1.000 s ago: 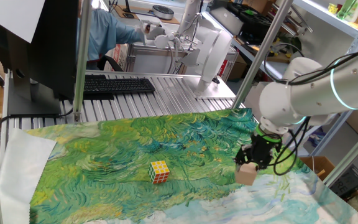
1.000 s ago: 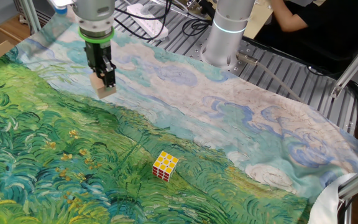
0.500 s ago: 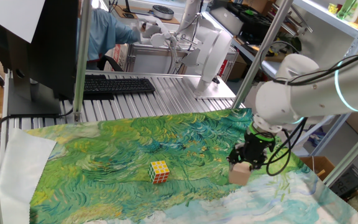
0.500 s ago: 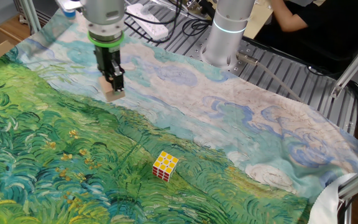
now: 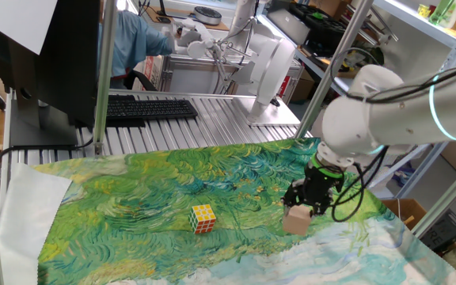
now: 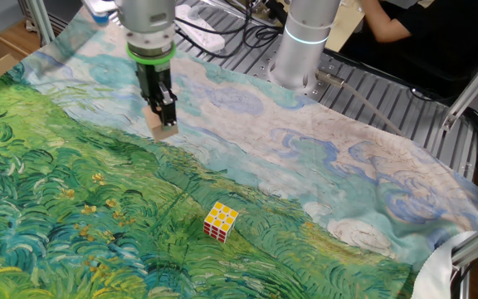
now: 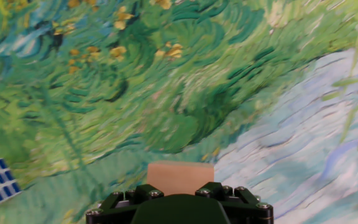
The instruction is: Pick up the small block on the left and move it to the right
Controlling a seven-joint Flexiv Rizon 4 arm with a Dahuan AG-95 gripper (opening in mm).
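While our gripper point(image 5: 298, 215) pointed straight down, we held the small block point(image 5: 296, 222) clamped between the fingers, lifted just above the painted cloth point(image 5: 149, 198) near where its green field meets the pale blue sky. We saw the puzzle cube point(image 5: 203, 218) resting on the cloth well apart from the block.

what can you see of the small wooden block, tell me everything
The small wooden block is a plain light-tan cube with unmarked faces and looks like bare wood. It is clamped between the fingers of the end effector, which points down, and hangs just above the painted cloth, near where green meets pale blue. The puzzle cube lies apart from it.
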